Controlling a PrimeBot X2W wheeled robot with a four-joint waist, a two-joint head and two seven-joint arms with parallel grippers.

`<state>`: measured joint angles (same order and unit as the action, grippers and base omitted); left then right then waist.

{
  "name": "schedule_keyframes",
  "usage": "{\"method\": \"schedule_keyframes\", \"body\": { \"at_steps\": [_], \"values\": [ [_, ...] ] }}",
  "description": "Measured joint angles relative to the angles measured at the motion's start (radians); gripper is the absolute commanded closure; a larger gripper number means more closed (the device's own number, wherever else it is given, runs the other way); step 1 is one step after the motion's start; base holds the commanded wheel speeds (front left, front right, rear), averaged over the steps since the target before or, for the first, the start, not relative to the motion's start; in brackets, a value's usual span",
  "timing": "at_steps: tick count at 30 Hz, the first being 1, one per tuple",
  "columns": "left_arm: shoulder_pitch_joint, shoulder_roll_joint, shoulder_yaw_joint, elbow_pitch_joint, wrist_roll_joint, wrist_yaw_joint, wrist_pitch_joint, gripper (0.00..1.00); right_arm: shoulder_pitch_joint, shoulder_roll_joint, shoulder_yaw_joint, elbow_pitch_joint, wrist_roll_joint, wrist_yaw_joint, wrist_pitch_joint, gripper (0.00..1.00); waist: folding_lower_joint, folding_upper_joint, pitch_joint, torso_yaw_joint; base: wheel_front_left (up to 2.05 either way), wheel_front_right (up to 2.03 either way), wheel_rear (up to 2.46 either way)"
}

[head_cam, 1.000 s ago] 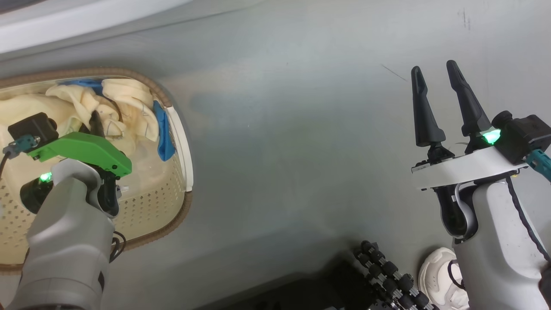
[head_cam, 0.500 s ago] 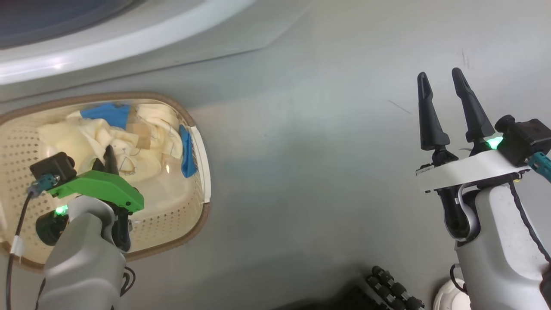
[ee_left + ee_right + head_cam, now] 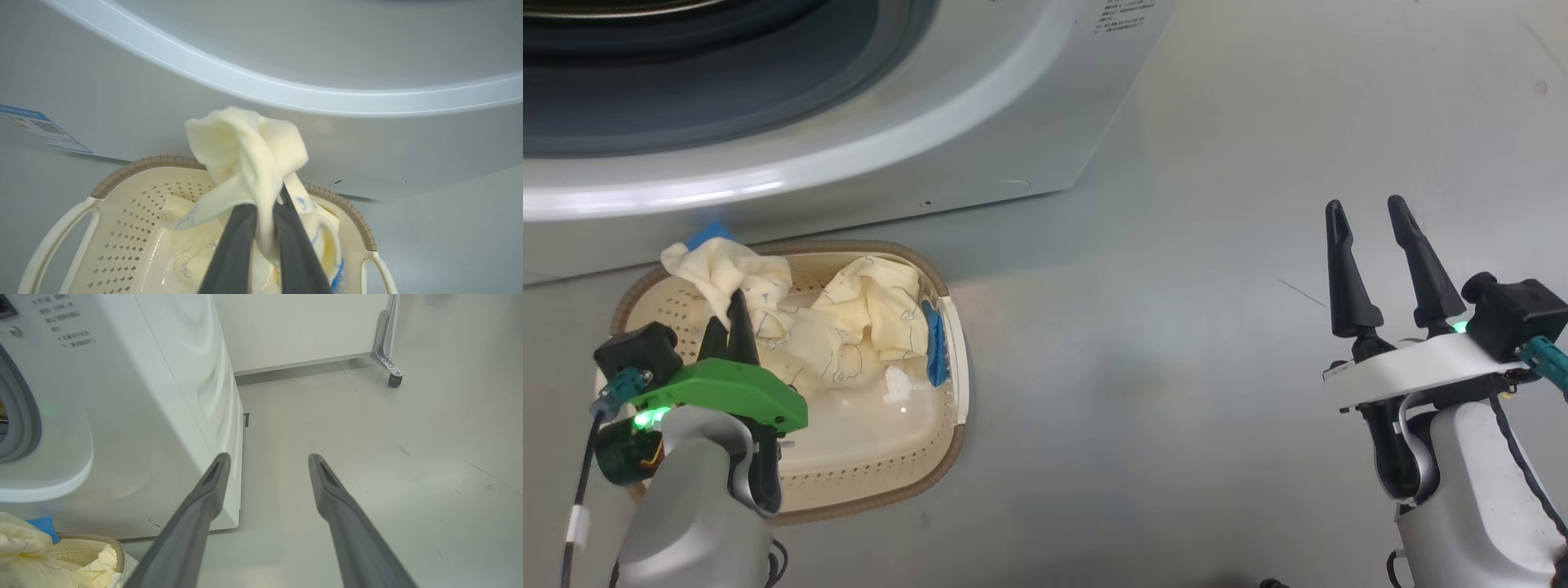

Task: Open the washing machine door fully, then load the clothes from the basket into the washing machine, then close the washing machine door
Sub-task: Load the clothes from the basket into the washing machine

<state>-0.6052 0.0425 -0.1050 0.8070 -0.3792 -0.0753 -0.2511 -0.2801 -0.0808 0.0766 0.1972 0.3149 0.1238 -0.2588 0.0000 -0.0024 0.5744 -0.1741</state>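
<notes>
The cream basket (image 3: 858, 469) stands on the floor just in front of the white washing machine (image 3: 980, 106), whose dark round opening (image 3: 686, 73) is at the top left. My left gripper (image 3: 729, 318) is shut on a piece of the pale yellow clothes (image 3: 723, 261), held up over the basket's far rim (image 3: 135, 165). In the left wrist view the cloth (image 3: 245, 143) bunches above my fingers (image 3: 233, 245). More clothes (image 3: 866, 306) with blue trim lie in the basket. My right gripper (image 3: 1366, 204) is open over bare floor. The washing machine door is out of view.
The right wrist view shows the machine's side panel (image 3: 196, 375) and grey seal (image 3: 24, 416) at left. Behind it stands a white panel (image 3: 302, 326) on a caster wheel (image 3: 394, 379). A blue label (image 3: 41, 128) is on the machine's front. Grey floor spreads to the right.
The head camera has tilted up, bringing the washing machine into view. My left gripper has lifted a piece of the clothes out of the pile. The right gripper stays open.
</notes>
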Motion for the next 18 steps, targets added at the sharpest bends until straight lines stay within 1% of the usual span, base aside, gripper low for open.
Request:
{"method": "schedule_keyframes", "body": {
  "at_steps": [11,18],
  "values": [
    [0.162,-0.006,0.018,-0.185,0.05,0.026,0.0,1.0,0.098,-0.005,-0.009,0.024,0.0,0.0,0.0,0.0,0.0,0.0,-0.159,0.046,0.0,0.0,0.0],
    [0.275,-0.009,0.01,-0.263,0.067,0.029,0.0,1.0,0.165,-0.01,-0.011,0.034,0.0,0.0,0.0,0.0,-0.0001,0.0,-0.262,0.069,0.0,0.0,0.0]
  ]
}}
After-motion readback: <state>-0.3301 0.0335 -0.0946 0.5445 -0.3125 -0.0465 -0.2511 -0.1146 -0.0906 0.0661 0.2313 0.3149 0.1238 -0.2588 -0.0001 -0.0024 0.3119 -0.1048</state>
